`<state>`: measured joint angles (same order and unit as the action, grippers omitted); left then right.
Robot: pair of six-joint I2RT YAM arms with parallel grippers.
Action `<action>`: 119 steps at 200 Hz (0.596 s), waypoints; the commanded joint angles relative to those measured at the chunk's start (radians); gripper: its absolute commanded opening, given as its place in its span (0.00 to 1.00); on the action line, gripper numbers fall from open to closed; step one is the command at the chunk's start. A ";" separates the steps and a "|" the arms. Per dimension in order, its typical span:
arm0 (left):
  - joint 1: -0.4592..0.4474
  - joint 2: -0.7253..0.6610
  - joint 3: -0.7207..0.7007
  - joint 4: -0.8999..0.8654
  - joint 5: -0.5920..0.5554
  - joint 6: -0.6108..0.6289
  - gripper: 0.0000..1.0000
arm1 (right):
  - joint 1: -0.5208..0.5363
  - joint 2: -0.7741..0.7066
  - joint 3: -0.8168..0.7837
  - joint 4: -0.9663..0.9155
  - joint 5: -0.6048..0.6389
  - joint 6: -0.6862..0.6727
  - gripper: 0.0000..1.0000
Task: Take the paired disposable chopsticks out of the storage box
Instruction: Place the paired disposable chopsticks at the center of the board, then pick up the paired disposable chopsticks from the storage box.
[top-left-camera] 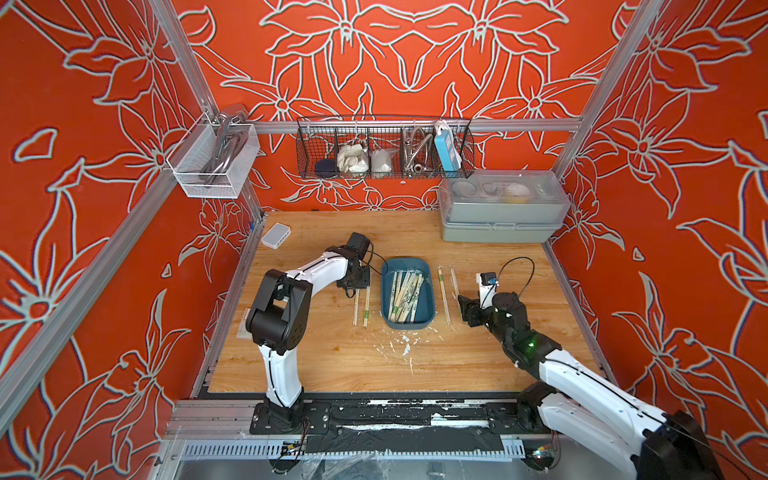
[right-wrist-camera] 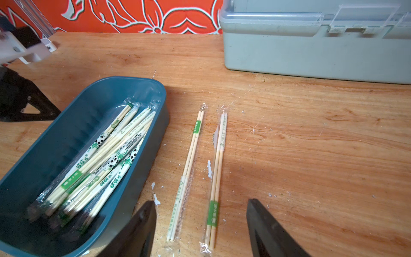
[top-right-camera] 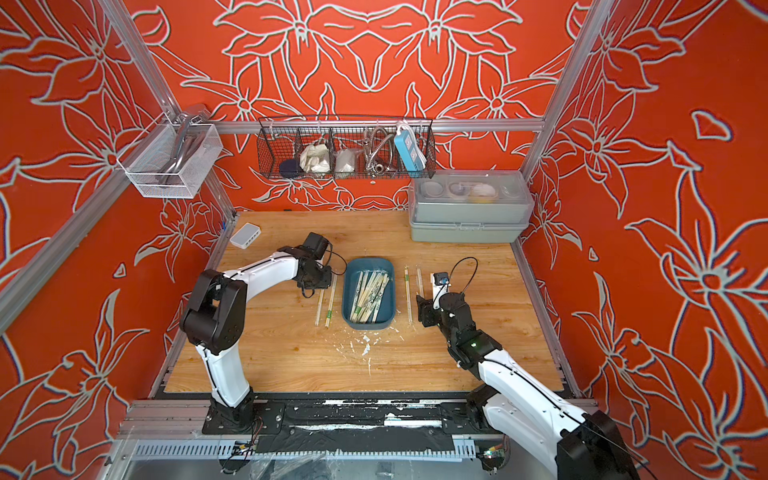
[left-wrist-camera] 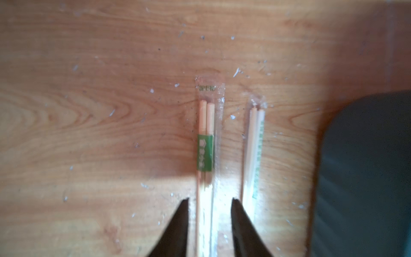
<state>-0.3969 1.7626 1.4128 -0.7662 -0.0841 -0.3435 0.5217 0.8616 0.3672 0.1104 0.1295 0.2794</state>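
The storage box (top-left-camera: 385,291) is a dark teal tray at mid table, and several paired disposable chopsticks (top-left-camera: 405,297) lie in it in both top views. Two more pairs (top-left-camera: 360,309) rest on the wood to its left. My left gripper (left-wrist-camera: 210,199) stands over their far ends, its fingertips (left-wrist-camera: 183,213) closed on nothing, well above the green-banded pair (left-wrist-camera: 205,124), which lies along the table. Two other pairs (right-wrist-camera: 191,160) (right-wrist-camera: 216,166) lie on the box's right. My right gripper (right-wrist-camera: 201,200) hovers open above their near ends, holding nothing.
A grey-green lidded case (top-left-camera: 498,224) stands at the back right. A black wire basket (top-left-camera: 384,149) and a white mesh basket (top-left-camera: 212,162) hang on the rail. A small white box (top-left-camera: 275,235) sits back left. White flecks (top-left-camera: 405,345) dot the wood in front of the tray.
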 commanded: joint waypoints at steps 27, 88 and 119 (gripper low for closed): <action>0.057 0.023 -0.115 0.160 0.025 0.021 0.00 | 0.005 -0.007 0.021 0.005 -0.002 0.010 0.69; 0.069 0.145 -0.081 0.202 0.025 0.026 0.00 | 0.005 0.010 0.019 0.015 -0.004 0.010 0.69; 0.072 0.170 -0.078 0.212 0.020 0.021 0.00 | 0.005 0.012 0.021 0.016 -0.004 0.011 0.69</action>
<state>-0.3332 1.9141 1.3159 -0.5632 -0.0647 -0.3302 0.5217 0.8722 0.3672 0.1123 0.1295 0.2794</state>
